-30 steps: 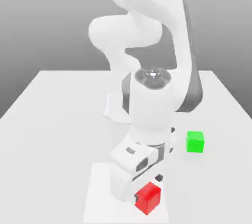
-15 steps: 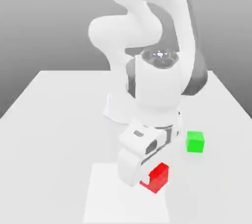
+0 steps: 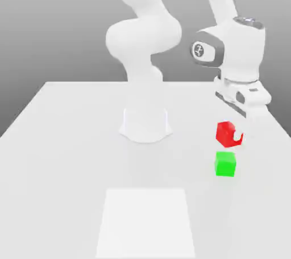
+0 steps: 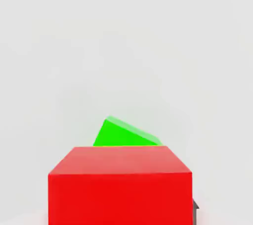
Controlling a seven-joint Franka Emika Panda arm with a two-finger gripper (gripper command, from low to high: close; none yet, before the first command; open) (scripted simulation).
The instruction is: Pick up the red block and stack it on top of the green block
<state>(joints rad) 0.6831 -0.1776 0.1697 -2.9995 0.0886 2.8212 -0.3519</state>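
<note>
The fingers (image 3: pixel 237 136) are clamped on the red block (image 3: pixel 226 132), which is held in the air just above the green block (image 3: pixel 225 164), apart from it. The red block is seen level; being a cube, no long axis can be told. It has been carried up from the table (image 3: pixel 68 138) near the white mat (image 3: pixel 145 221), toward the exterior view's right.

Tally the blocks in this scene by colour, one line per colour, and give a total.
Red block: 1, held in the gripper above the green one
Green block: 1, on the table
Total: 2 blocks
</note>
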